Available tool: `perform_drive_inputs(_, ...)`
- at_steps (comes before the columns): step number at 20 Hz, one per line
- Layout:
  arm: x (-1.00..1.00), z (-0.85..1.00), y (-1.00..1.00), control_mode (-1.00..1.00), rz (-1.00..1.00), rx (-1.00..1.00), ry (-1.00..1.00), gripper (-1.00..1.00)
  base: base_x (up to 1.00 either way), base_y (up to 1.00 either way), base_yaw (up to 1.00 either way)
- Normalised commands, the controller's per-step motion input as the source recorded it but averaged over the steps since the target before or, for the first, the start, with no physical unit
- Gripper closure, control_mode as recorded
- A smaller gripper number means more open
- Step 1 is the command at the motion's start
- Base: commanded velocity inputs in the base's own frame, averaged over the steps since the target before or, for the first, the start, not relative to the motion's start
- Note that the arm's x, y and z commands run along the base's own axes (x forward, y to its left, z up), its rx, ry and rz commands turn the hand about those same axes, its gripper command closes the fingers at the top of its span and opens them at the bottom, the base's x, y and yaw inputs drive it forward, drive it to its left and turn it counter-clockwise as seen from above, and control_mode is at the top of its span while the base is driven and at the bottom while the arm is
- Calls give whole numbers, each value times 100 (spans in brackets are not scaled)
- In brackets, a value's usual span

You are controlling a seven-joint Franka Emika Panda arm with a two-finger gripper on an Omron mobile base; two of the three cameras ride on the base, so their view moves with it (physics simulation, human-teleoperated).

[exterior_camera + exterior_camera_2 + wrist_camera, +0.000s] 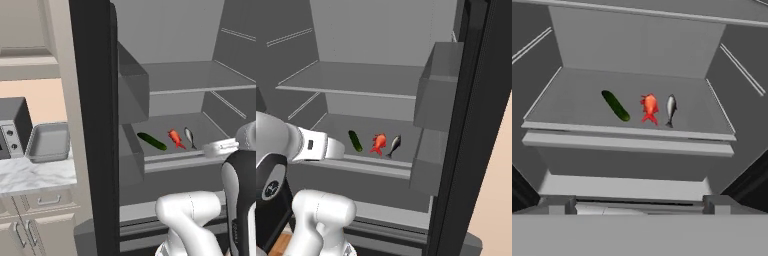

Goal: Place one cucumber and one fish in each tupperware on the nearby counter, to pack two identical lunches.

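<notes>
On the far left of the left base view, a dark grey toaster oven (pixel 12 129) stands on the marbled counter (pixel 37 175), and just to its right sits the grey rectangular tupperware (pixel 48 142), with nothing visible inside it. Right of the counter's end, the open fridge door (pixel 95 125) stands edge-on as a tall dark panel between the counter and the fridge interior, with grey door bins (pixel 132 90) mounted on its inner face. Inside the fridge, on the lower shelf (pixel 572 100), three items lie in a row near the front lip, apart from one another: the dark-green cucumber (pixel 615 105) on the left, lying at an angle; the red-orange fish (pixel 649 108) in the middle; the silvery-grey fish (pixel 670 110) on the right. An upper shelf (pixel 200 75) above them looks bare. The gripper (pixel 639 206) is held in front of the shelf, at about the height of its lip, jaws fully spread, holding nothing and touching nothing.
</notes>
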Motion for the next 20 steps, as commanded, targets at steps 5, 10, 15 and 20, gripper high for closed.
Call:
perform_drive_inputs(5, 29, -61, -6, -100, 0, 0, 0, -100, 0, 0, 0)
perform_drive_inputs(10, 36, -62, -6, -100, 0, 0, 0, -100, 0, 0, 0)
perform_drive_inputs(15, 55, -36, 0, -100, -6, 0, -5, -100, 0, 0, 0)
perform_drive_inputs(20, 45, -63, -6, -100, -2, 0, -23, -100, 0, 0, 0)
